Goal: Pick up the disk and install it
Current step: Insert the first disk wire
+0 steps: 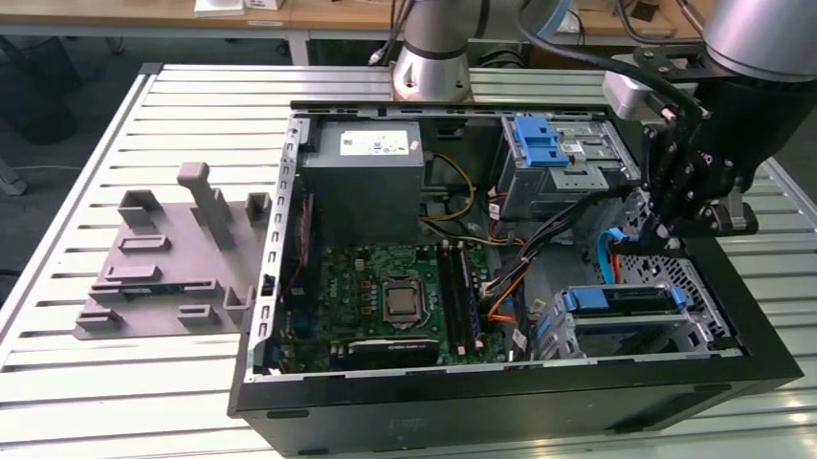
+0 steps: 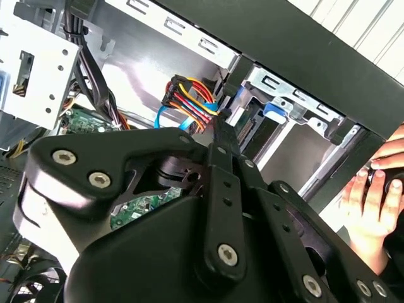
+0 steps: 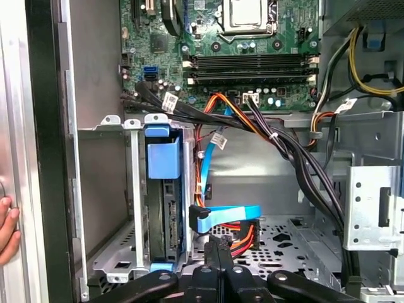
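One disk [image 3: 163, 208], stiff, metal-bodied and likely knock-sensitive, sits on edge in the case's drive cage, best gripped by its blue side rails, while the tool [image 3: 218, 249], clenched empty, hovers beside it.

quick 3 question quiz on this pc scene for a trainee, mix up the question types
1. True or false: the tool is gripping the disk.
2. Where is the disk? A on the table; B in the drive cage; C on the motherboard.
3. In the first wrist view, what part of a person shows at the left edge?

Key: 1 false, its fingers are shut on nothing. 2 B. 3 a person's hand.
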You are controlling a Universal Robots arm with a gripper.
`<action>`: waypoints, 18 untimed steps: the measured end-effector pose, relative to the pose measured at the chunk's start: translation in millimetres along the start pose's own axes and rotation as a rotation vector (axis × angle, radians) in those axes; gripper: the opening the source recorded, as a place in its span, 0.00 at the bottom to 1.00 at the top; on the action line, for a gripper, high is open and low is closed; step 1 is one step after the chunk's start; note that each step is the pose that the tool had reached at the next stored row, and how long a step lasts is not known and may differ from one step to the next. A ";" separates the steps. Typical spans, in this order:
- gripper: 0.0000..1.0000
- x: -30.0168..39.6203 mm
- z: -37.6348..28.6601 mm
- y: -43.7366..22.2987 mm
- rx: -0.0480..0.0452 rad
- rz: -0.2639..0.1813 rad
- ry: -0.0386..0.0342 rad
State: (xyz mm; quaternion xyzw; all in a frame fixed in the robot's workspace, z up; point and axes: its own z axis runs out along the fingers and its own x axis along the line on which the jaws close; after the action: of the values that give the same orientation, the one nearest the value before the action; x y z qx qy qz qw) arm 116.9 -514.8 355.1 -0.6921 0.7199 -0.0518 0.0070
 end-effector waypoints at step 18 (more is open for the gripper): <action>0.25 -3.9 -2.7 1.8 0.0039 -0.003 0.0383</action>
State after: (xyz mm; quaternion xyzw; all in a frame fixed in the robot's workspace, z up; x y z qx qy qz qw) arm 115.0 -510.6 357.3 -0.6921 0.7187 -0.0664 -0.0055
